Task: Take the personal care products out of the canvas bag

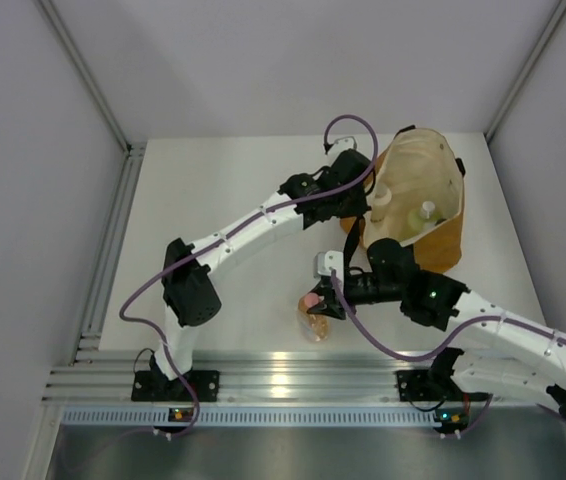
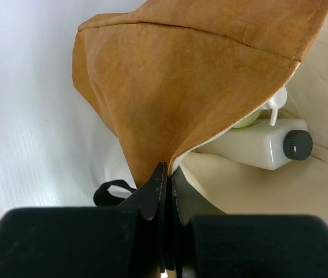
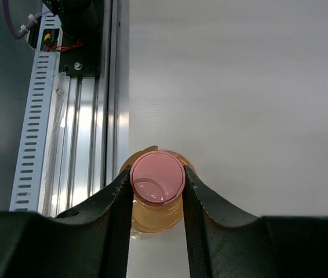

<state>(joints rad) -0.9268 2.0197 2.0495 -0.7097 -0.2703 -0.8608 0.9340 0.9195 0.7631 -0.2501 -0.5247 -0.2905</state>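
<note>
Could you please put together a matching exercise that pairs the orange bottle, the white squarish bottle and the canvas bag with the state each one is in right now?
Column one:
1. orange bottle
2. white squarish bottle
3. canvas bag

Column two:
A. lying inside the bag on the cream lining, dark cap showing
B. rim pinched by the left end effector
C. clamped at its pink cap by the right end effector, outside the bag

Pairs: 1-C, 2-A, 3-B
</note>
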